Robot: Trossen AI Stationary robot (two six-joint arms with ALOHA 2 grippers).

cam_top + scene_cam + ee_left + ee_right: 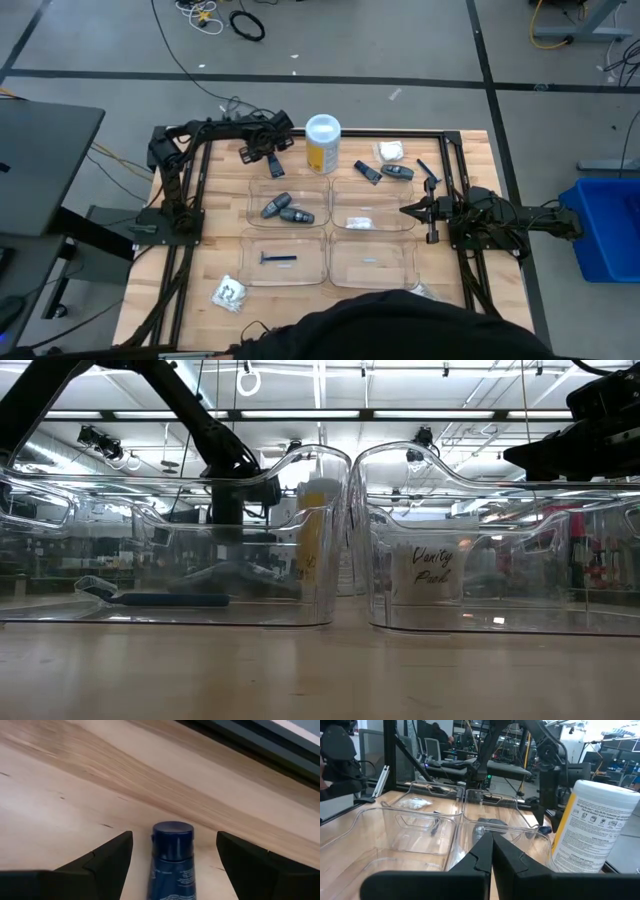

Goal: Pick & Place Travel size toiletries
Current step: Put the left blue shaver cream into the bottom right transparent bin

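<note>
A dark blue flat tube [172, 865] lies on the wooden table near the far left edge, its round cap [173, 833] pointing away from my wrist. My left gripper [174, 839] hangs over it, pointing steeply down and open. One finger stands on either side of the tube without touching it. From above, the gripper [267, 155] and the tube [276, 169] sit just left of the yellow canister [322, 145]. My right gripper [406, 210] waits shut and level at the right edge of the far right tray.
Four clear trays [330, 232] fill the table's middle, holding two grey sticks [286, 210], a blue razor [278, 259] and a white packet [360, 222]. Loose toiletries [395, 168] lie at the far right, and another packet [230, 293] at the near left. A person's dark shape [400, 325] leans over the near edge.
</note>
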